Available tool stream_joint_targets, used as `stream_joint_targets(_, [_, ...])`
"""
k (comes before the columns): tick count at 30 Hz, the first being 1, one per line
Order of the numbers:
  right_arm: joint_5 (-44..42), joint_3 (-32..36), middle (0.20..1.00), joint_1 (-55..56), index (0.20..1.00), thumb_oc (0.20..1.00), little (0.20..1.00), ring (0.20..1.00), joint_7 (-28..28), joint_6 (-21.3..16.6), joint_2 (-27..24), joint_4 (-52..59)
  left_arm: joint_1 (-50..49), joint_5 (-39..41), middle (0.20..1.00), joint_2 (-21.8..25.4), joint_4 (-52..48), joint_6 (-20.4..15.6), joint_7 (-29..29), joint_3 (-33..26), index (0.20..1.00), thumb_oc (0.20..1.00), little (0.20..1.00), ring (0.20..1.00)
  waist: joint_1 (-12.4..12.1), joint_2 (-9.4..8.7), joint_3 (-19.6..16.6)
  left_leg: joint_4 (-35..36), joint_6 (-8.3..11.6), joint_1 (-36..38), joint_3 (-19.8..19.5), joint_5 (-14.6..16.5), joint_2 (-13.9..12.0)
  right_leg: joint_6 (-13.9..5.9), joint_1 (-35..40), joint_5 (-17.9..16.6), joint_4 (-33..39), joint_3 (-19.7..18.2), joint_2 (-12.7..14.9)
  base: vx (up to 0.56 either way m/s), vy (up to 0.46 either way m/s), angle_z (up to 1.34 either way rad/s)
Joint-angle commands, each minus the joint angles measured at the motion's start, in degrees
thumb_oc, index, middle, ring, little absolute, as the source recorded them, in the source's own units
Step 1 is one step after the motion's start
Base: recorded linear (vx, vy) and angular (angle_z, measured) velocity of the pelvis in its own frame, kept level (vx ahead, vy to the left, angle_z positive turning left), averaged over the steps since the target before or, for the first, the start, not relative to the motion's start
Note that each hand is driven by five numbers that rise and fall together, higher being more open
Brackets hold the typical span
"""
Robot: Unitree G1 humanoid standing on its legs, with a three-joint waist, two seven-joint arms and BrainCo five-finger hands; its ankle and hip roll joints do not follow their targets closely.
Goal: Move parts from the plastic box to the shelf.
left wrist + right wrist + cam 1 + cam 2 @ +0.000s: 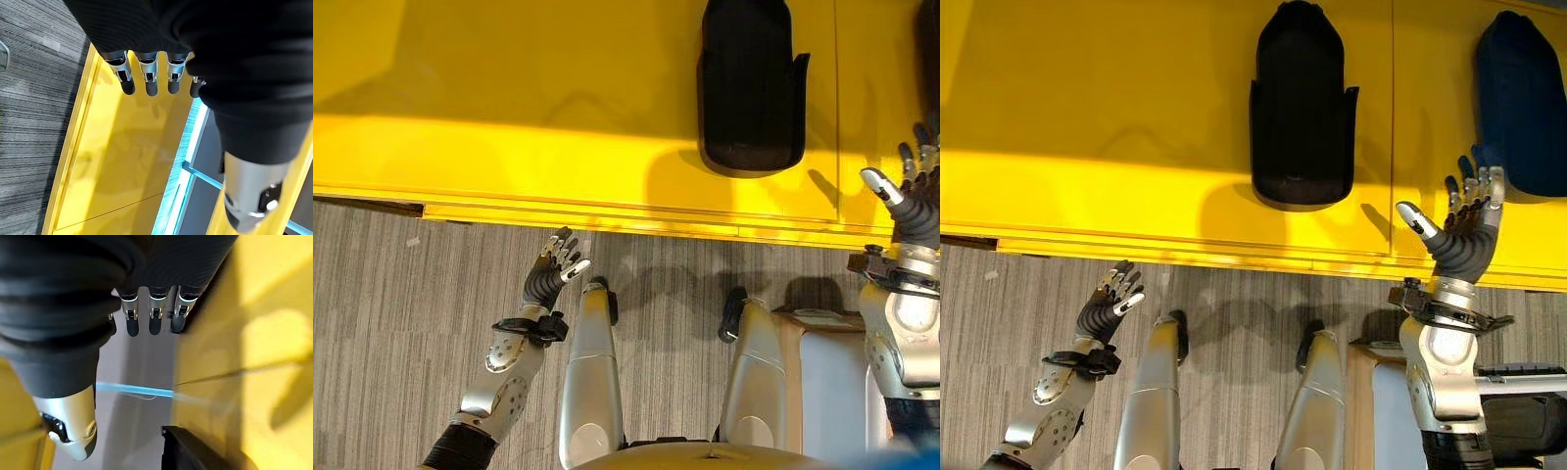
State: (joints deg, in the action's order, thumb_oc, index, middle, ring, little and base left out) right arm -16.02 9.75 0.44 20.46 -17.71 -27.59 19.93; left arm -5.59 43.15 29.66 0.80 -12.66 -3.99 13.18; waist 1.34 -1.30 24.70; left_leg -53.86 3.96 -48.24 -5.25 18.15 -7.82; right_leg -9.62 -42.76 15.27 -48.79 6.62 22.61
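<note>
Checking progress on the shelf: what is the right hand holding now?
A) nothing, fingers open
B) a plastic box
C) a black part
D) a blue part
A: the right hand is raised over the yellow shelf with straight fingers, beside the black part, touching nothing.

The shelf point(509, 108) is smooth yellow — painted, with a soft sheen where light pools on it. A black part point(1301, 108) on it looks like matt moulded plastic; the dark blue one point(1526, 103) beside it, likewise. The floor point(401, 323) is grey streaked carpet — rough, dull.
</note>
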Motion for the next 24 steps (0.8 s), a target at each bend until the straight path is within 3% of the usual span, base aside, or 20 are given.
stream_joint_targets(1, [11.58, 2.61, 1.000, 3.12, 1.000, 1.000, 1.000, 1.000, -0.81, -2.03, -4.23, 1.72, -2.62, -1.84, 1.000, 0.45, -2.77, -2.73, 2.56, -0.46, 1.000, 1.000, 1.000, 1.000, -0.24, -0.59, -6.30, 2.46, -1.02, 1.13, 0.05, -1.18, 0.44, 3.61, -1.23, 1.25, -4.20, 0.24, -2.95, 0.03, 0.010, -0.02])
stream_joint_targets(8, [22.43, 2.37, 1.000, 13.26, 1.000, 1.000, 1.000, 1.000, -5.86, -0.51, -10.49, 6.67, -4.00, -3.38, 1.000, 1.10, -2.26, -2.82, 4.50, -1.36, 1.000, 1.000, 1.000, 1.000, 0.73, -1.60, -7.34, 6.74, -0.60, 8.21, 0.45, -2.02, -0.11, 2.83, 5.62, -0.30, 0.24, 0.25, -3.30, 0.02, 0.005, -0.09])
stream_joint_targets(9, [27.03, 2.51, 1.000, 17.80, 1.000, 1.000, 1.000, 1.000, -7.97, -0.04, -13.23, 7.63, -4.52, -3.86, 1.000, 1.45, -2.39, -2.78, 5.07, -1.73, 1.000, 1.000, 1.000, 1.000, 0.95, -2.03, -7.12, 7.62, -0.68, 9.39, 0.79, -3.59, -0.03, 3.20, 7.16, -2.00, 1.71, 0.45, -2.94, -0.05, 0.027, -0.10])
stream_joint_targets(13, [46.97, -2.90, 1.000, 25.60, 1.000, 1.000, 1.000, 1.000, -11.50, 2.34, -22.77, 7.03, -4.81, -5.87, 1.000, 2.00, -2.00, -1.98, 5.16, -1.12, 1.000, 1.000, 1.000, 1.000, 1.18, -2.58, -6.92, 7.49, -0.34, 11.69, 1.48, -2.88, -0.67, 2.97, 9.10, -2.18, 2.70, -0.20, -3.13, -0.03, 0.028, -0.10])
stream_joint_targets(24, [55.65, -14.72, 1.000, 19.55, 1.000, 1.000, 1.000, 1.000, -12.08, 5.57, -21.78, -1.53, -3.27, -8.21, 1.000, -0.14, -0.17, -1.85, 2.48, -0.45, 1.000, 1.000, 1.000, 1.000, 0.83, -2.23, -6.63, 6.89, -0.42, 10.34, 2.06, -3.12, -1.08, 2.94, 6.90, -2.63, 2.04, -0.96, -3.37, -0.01, 0.005, -0.02])
